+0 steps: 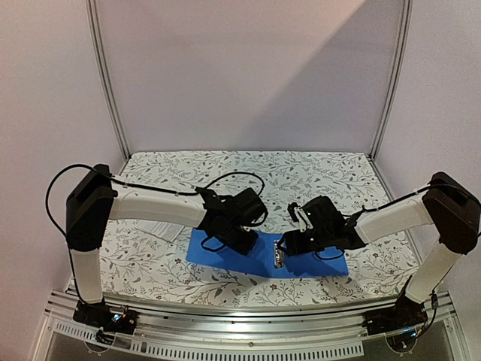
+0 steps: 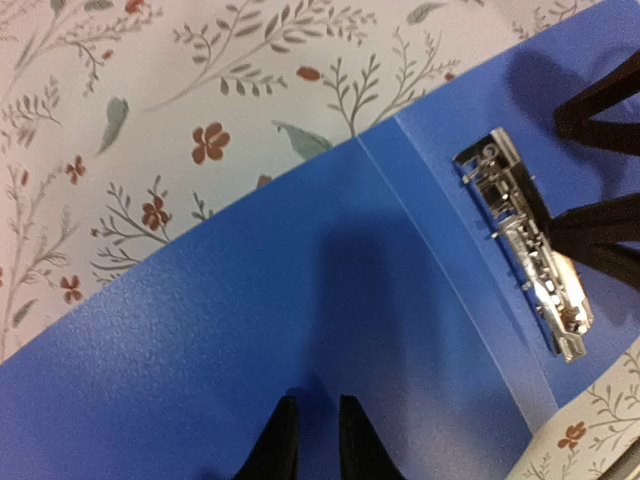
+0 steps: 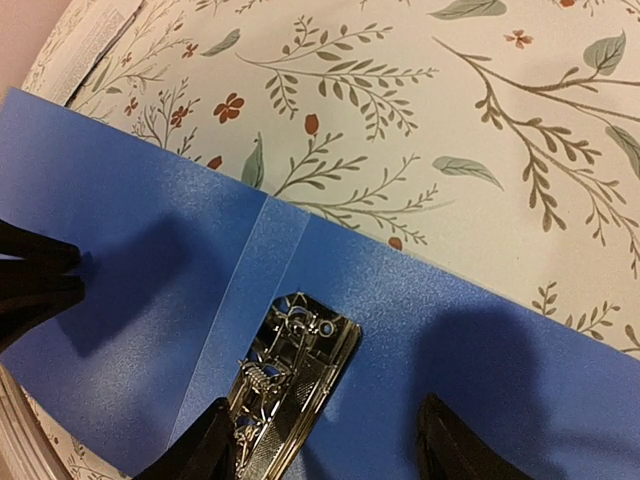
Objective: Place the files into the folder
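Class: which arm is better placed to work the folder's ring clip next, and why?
Probably right: the open right claw sits at the ring clip; the left claw hangs over bare folder cover.

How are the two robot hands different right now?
The left gripper has its fingers nearly together; the right gripper has them wide apart. The left is over a bare part of the folder; the right straddles the ring clip. Both are black and hang low over the open folder.

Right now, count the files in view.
1 sheet shows, lying past the folder's left end, partly under the left arm; others may be stacked beneath it or hidden.
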Tool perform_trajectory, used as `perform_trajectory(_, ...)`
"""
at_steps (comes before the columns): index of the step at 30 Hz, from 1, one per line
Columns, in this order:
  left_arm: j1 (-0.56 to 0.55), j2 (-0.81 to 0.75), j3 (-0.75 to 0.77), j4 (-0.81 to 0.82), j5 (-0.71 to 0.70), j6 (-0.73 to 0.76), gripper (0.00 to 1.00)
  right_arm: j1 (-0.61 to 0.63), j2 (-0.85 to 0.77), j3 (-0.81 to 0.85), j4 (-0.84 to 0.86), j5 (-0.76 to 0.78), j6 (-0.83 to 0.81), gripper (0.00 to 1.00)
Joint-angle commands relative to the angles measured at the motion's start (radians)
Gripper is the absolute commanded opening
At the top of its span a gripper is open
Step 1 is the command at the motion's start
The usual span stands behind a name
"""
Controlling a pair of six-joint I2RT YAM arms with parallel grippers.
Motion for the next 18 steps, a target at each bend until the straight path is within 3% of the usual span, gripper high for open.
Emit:
perform_trajectory(1,0.013,0.005,-0.118,0.113,0.063,-0.055,0.14,0.007,-0.003,-0.018,-0.071,-0.002,-0.015,0.6)
perform_trajectory(10,0.015,-0.013,-0.217,0.248,0.08,-0.082,0.11,0.014,0.022,0.005,-0.091,-0.023,-0.043,0.57)
perform_trajectory(18,0.015,-0.064,-0.253,0.479,0.193,-0.1,0.1,0.025,-0.024,0.045,-0.125,-0.005,-0.113,0.56)
